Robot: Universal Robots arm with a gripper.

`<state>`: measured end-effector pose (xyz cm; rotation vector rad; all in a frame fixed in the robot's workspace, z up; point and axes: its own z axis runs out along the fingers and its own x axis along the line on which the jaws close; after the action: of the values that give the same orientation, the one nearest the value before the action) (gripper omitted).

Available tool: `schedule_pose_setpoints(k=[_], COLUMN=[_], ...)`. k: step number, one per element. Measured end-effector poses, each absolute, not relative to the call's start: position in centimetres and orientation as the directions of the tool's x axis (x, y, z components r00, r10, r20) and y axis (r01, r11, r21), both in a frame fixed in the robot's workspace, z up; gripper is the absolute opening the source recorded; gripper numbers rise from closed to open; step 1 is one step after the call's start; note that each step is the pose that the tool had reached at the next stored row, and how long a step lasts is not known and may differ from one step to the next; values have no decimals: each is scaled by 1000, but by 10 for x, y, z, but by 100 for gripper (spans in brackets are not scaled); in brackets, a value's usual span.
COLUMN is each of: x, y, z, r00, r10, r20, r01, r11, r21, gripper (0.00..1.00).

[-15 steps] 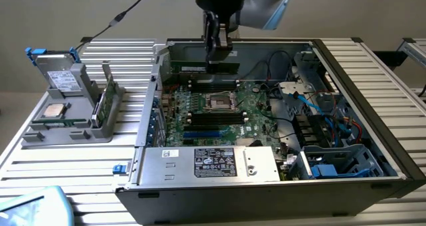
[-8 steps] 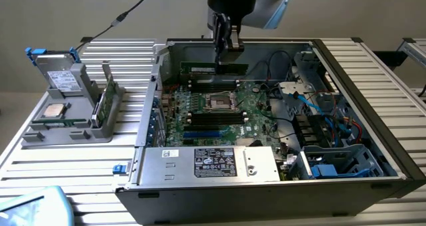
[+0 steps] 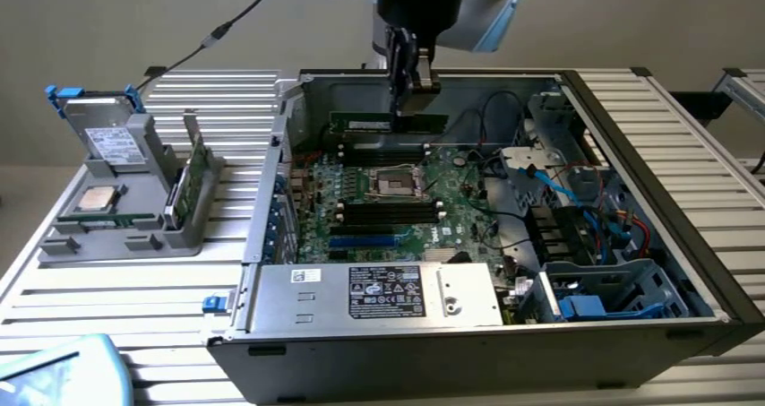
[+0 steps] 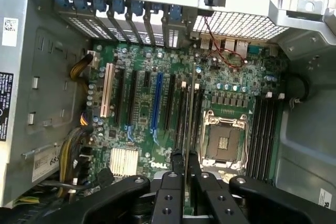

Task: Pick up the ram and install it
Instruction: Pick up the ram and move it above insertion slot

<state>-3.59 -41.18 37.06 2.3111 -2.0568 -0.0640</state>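
Exterior view: we are clamping the ram [image 3: 365, 121] upright in the gripper [image 3: 413, 101], edge down over the slots [image 3: 382, 144] so it can seat. Wrist view: we are pinching it edge-on, running parallel to the slots beside the socket [image 4: 224, 141].

**Component count, workstation interior.** One gripper [image 3: 413, 108], its two fingers [image 4: 175, 167] clamped on one ram [image 3: 358, 122]. Around the gripper is one open computer case [image 3: 347, 92], and beneath it one motherboard [image 3: 460, 213]. Just below the gripper lies one processor socket [image 3: 396, 181], flanked by two banks of memory slots [image 3: 389, 213]. Farther along the board from the gripper are one white expansion slot [image 4: 108, 90], one blue expansion slot [image 4: 156, 103] and one silver heatsink [image 4: 124, 161]. At the case edge farthest from the gripper is one power supply [image 3: 299, 303]. Well off to the exterior view's left of the gripper are one grey holder [image 3: 120, 243], one drive [image 3: 107, 142] and one processor chip [image 3: 98, 198].
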Motion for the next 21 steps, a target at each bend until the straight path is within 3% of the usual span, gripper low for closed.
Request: schedule_pose_setpoints(k=[12,21], x=[-29,-29], y=[-406,-404], z=[365,353], r00=[113,90], r10=[-994,-996], r20=[11,13], r01=[-993,-996], r11=[-113,-90], r21=[18,9], gripper=[14,14])
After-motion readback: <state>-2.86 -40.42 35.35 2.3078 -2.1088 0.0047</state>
